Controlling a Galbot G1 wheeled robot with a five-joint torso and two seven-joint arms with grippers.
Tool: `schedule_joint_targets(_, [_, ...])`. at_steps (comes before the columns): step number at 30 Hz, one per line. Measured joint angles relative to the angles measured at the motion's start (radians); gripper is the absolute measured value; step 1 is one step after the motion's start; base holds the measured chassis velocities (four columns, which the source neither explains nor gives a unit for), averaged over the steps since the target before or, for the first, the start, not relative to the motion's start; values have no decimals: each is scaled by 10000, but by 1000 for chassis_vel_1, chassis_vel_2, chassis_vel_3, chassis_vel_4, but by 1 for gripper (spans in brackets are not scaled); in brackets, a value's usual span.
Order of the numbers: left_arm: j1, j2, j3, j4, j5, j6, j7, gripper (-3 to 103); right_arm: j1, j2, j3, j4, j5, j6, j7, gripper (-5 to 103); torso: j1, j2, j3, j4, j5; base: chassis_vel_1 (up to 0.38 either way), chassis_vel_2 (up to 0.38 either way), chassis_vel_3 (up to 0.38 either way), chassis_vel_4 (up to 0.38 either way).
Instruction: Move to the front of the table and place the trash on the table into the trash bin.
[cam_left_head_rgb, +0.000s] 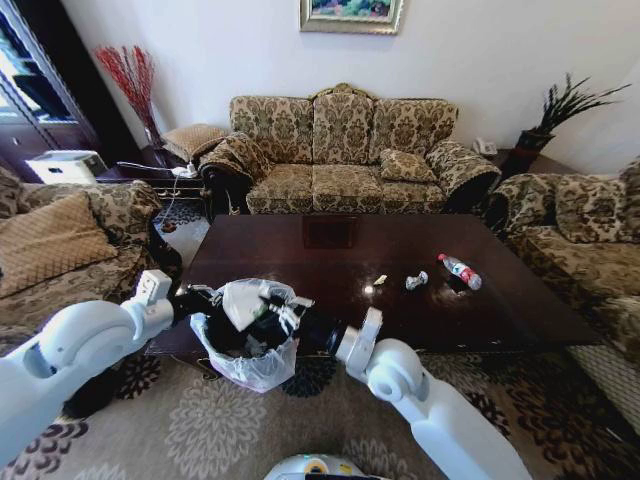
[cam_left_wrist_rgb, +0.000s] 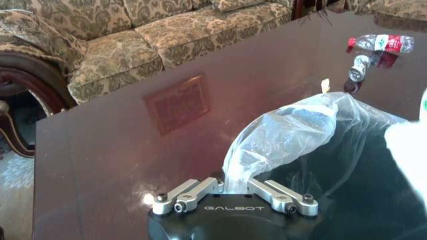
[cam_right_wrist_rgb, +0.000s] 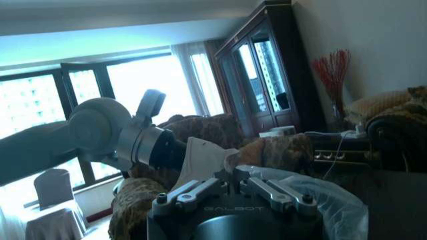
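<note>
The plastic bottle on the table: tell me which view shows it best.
The head view: the bottle lies whole on the table, right of the scraps. The left wrist view shows it far off, near the frame's edge. The right wrist view faces away.

Overhead head view, close wrist views

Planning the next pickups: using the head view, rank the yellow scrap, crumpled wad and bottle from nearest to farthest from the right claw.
From the right claw at the trash bin:
1. Yellow scrap, mid-table.
2. Crumpled wad, just beyond it to the right.
3. Bottle, farthest right.

Both arms reach inward, left gripper (cam_left_head_rgb: 205, 298) and right gripper (cam_left_head_rgb: 283, 312) facing each other.
</note>
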Motion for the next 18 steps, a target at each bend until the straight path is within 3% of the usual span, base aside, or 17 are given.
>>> schedule_joint_targets(4, [0,0,0,0,0,0,0,2,157,92,-129,-185,-276,76,53,19,1,0,1,-1,1,0,0,0,0])
schedule_joint_targets(7, [0,0,0,0,0,0,1,2,204,134,-141,-232,-332,111,121,25,1,0,1,-1,0,0,0,0,0])
schedule_joint_targets(12, [0,0,0,0,0,0,0,2,186,151,-122,-216,-337,247,142,46,1,0,1,-1,0,0,0,0,0])
schedule_joint_targets(14, [0,0,1,0,0,0,0,2,94,184,62,-173,-389,686,-6,57,1,0,1,-1,0,0,0,0,0])
schedule_joint_targets(15, [0,0,1,0,0,0,0,2,94,184,62,-173,-389,686,-6,57,1,0,1,-1,0,0,0,0,0])
schedule_joint_targets(16, [0,0,0,0,0,0,0,2,45,223,263,-173,-630,1098,-217,57,1,0,1,-2,0,0,0,0,0])
schedule_joint_targets(18, [0,0,0,0,0,0,0,2,-33,332,784,-168,-1064,1963,-228,68,1,0,0,-2,0,0,0,0,0])
